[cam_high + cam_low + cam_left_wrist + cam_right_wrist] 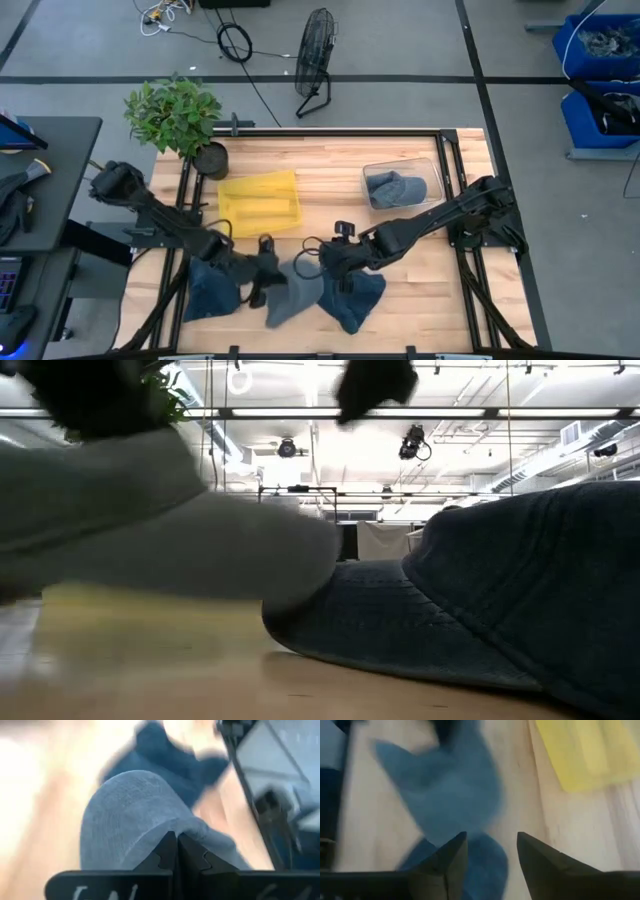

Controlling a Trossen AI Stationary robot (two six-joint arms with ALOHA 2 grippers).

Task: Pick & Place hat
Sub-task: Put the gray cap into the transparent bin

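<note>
Grey hat (292,293) hangs above the table's (330,170) front part, its fabric pinched between the closed jaws of the left gripper (266,262). Right gripper (335,262), jaws partly open, hovers beside it over the dark blue hat (358,298).

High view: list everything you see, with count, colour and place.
grey hat: one, grey, front centre, pinched by the left gripper
dark blue hats: two on the table, front, either side of the grey one
hat in bin: one, blue-grey, inside the clear bin, back right
yellow bin: one, back centre
plant: one, green, back left corner
fan: one, black, on the floor behind
left gripper: shut on grey hat
right gripper: open, above the hats
</note>
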